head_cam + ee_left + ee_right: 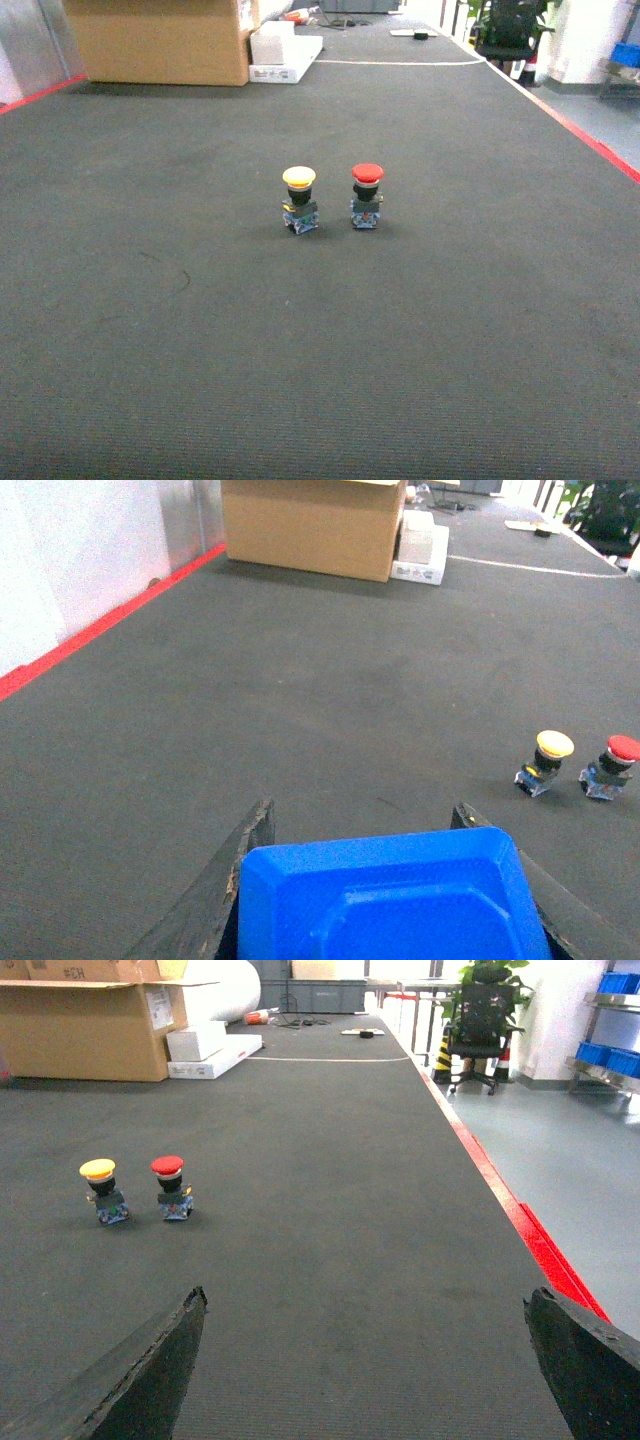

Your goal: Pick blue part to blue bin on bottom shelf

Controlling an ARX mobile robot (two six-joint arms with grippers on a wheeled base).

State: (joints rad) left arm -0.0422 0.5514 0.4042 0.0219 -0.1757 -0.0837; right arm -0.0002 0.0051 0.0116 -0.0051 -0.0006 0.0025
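Filling the lower edge of the left wrist view, the blue part [390,900] is sitting between the dark fingers [245,865] of the left gripper [385,880], which is clamping it at both sides. It is looking like glossy, bright blue moulded plastic, with chamfered corners and a raised inner panel. The right gripper [365,1360] is hanging with fingers spread wide apart over the dark grey table top [320,350]. A yellow push-button [299,199] and a red push-button [366,195] are standing upright just beside each other.
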